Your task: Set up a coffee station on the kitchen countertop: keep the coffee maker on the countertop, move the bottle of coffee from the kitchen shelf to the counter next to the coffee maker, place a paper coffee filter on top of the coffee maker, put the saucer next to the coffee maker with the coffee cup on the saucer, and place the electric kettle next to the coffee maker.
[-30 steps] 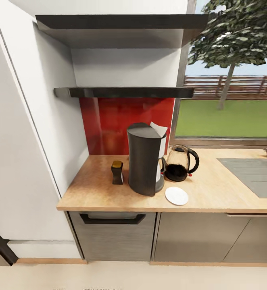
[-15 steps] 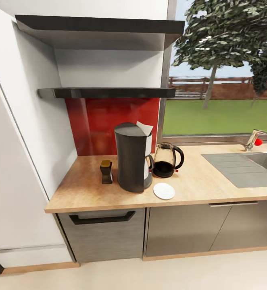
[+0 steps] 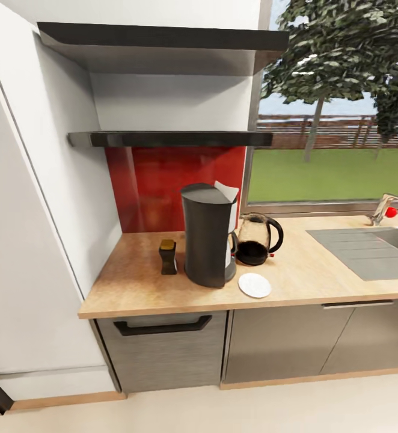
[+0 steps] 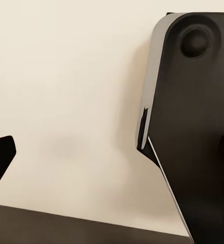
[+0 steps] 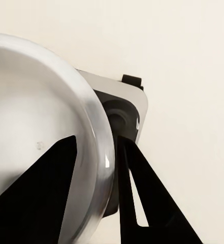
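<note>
Beige kitchen countertop [image 3: 319,279] carries the coffee maker [image 3: 208,237], a paper coffee filter [image 3: 228,191] poking from its top. Just beside it stand the bottle of coffee [image 3: 168,257], the electric kettle [image 3: 256,240] and the bare saucer [image 3: 254,285]. Above hangs the kitchen shelf [image 3: 169,139]. The left gripper is wide open, the right one less so.

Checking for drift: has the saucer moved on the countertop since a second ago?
No. The saucer keeps its place beside the coffee maker, before the kettle; the camera shifted.
</note>
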